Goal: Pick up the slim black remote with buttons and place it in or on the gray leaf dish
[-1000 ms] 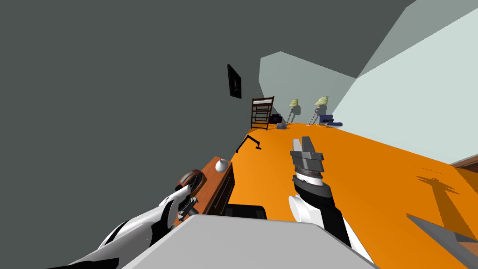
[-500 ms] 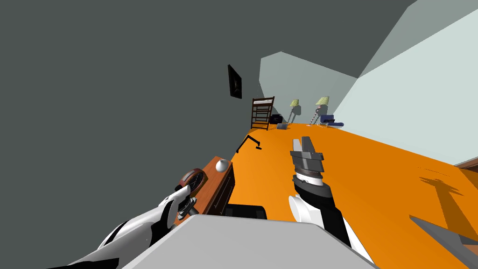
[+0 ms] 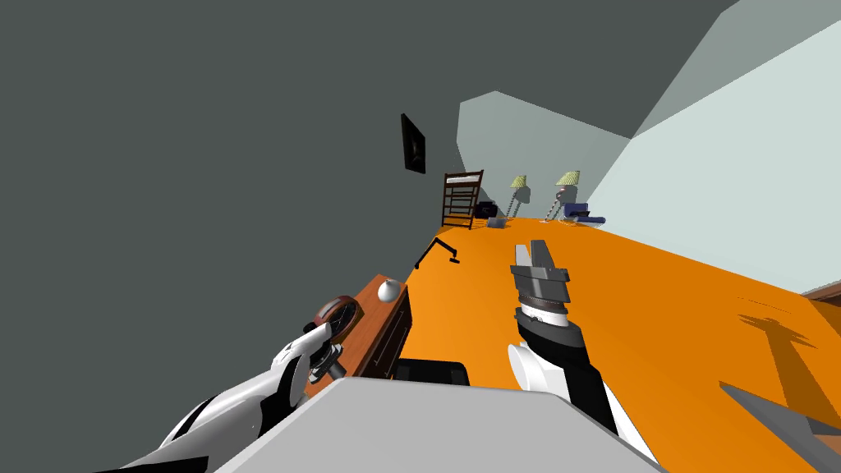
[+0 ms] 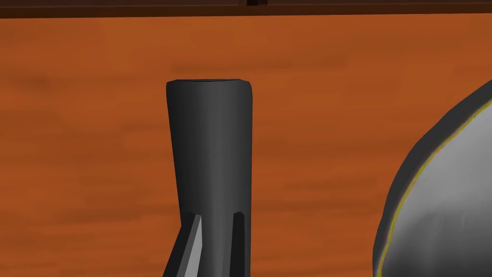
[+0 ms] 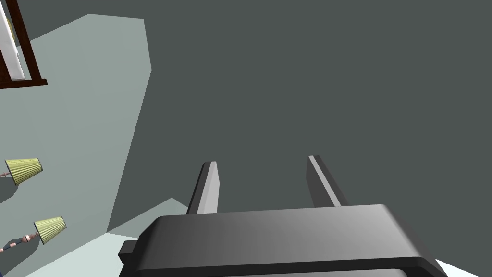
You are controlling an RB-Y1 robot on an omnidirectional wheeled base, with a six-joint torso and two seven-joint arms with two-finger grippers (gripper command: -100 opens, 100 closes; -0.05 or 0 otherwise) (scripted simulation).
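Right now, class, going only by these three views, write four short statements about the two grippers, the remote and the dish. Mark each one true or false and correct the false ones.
1. The left gripper is shut on the slim black remote. True.
2. The remote lies in the grey dish. False: the left gripper holds it over the wooden table, and the dish sits to one side, apart from it.
3. The right gripper is open and holds nothing. True.
4. The right gripper hangs over the wooden table. False: in the head view it is held out over the orange floor.
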